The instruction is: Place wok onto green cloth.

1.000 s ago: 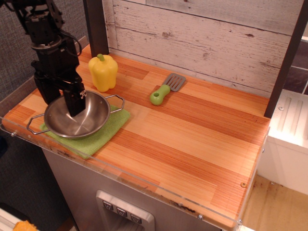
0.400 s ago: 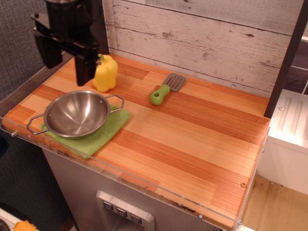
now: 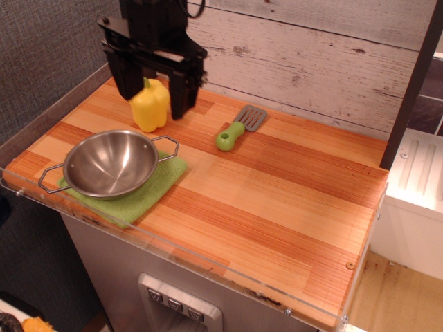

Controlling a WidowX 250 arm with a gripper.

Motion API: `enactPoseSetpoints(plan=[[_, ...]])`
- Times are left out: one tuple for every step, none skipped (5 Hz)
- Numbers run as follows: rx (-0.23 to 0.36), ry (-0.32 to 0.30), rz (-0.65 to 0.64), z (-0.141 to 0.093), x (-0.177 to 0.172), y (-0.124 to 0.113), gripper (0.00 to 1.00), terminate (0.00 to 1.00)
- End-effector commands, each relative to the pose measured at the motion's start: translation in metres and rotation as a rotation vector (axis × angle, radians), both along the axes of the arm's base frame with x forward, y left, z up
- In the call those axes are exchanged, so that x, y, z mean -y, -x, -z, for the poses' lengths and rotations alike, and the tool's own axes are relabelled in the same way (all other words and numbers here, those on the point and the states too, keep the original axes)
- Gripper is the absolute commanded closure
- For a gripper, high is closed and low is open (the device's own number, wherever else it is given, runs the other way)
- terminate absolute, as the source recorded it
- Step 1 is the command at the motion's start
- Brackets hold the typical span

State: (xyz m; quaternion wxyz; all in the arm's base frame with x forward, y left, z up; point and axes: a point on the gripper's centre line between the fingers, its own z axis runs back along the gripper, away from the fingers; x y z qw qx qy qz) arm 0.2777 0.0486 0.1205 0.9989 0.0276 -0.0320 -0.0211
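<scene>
Now the wok [image 3: 111,164] sits squarely on the cloth [image 3: 149,192], so the task looks finished; the gripper [image 3: 155,90] hangs empty above the pepper [image 3: 150,105], jaws spread apart.

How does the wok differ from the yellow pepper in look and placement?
The wok is shiny steel, wide and shallow; the yellow pepper is matte yellow, narrower and taller. The wok sits on the green cloth; the pepper stands on bare wood, partly behind the open gripper. Both are upright.
</scene>
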Motion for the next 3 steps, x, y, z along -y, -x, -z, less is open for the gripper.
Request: enactPoseSetpoints(plan=[[0.028, 0.036, 0.09, -0.0029, 0.0035, -0.0034, 0.0, 0.0], [0.028, 0.036, 0.09, -0.0029, 0.0035, -0.0034, 0.0, 0.0], [0.028, 0.036, 0.09, -0.0029, 0.0035, -0.0034, 0.0, 1.0]])
